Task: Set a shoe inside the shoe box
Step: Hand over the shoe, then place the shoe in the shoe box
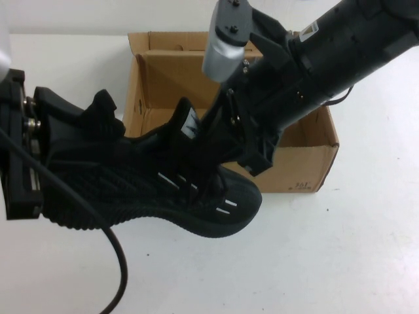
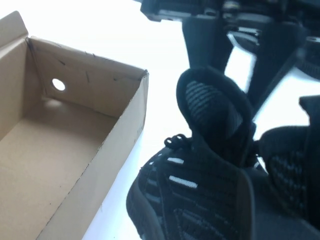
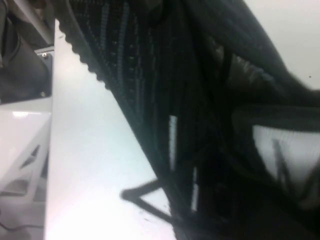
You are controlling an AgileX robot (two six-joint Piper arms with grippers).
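Black knit shoe (image 1: 163, 186) is held tilted in the air just in front of the shoe box (image 1: 308, 171), toe pointing toward robot's right, ridged sole edge along the bottom, short white dashes showing on the side & white tongue label up top. Heel end is being gripped by left gripper (image 1: 98, 124), fingers closed on the heel collar. Right gripper (image 1: 252, 154) is reaching down at the lace/tongue area, touching the shoe; can't tell how its fingers are set. Brown cardboard box is lying open w/ flaps up, small round hole in one wall.
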